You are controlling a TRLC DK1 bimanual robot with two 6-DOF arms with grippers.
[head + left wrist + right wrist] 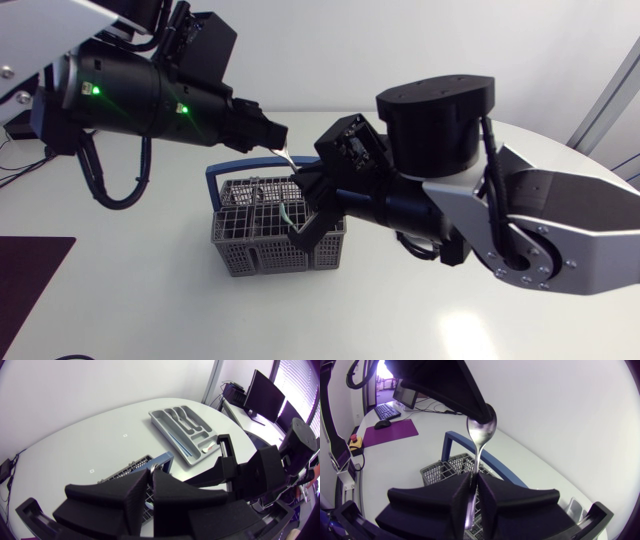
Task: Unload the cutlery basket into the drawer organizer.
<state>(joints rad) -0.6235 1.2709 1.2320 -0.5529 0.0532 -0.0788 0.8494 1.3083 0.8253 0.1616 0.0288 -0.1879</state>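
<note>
While above the basket (pixel 250 255), spoon (pixel 481 435) bowl tight in left pincer (pixel 280 135); handle tight in right pincer (pixel 472 480)

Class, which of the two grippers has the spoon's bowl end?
The left gripper; the spoon bowl sits at its fingertips, whereas the right gripper clamps the handle.
</note>
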